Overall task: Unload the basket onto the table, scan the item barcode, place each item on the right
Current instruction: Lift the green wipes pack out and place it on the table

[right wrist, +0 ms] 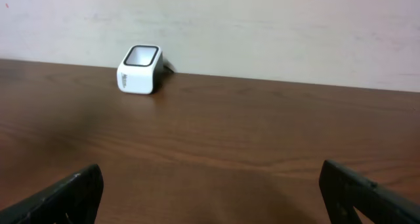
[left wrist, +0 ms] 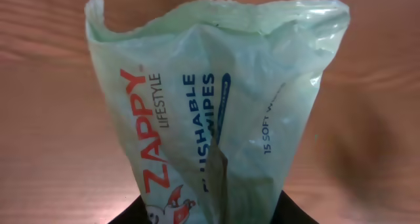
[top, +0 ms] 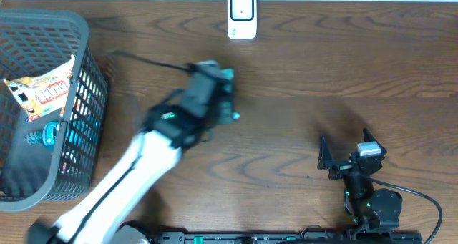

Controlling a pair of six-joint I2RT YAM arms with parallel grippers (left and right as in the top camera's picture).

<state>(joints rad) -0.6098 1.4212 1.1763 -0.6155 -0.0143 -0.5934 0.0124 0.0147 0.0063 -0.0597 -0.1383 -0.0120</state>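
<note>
pack (left wrist: pixel 216 106): pale green wipes, gripped at one end by left gripper (top: pixel 215 94); over table (top: pixel 300 79) middle, slightly left of centre
left fingers: narrow, clamped on pack
right gripper (top: pixel 347 152): near front edge, right side; fingers wide, holding nothing
scanner (top: pixel 242 15): white, at back edge, centre; well apart from pack
basket (top: pixel 82 29): dark mesh, left edge, packets inside
</note>
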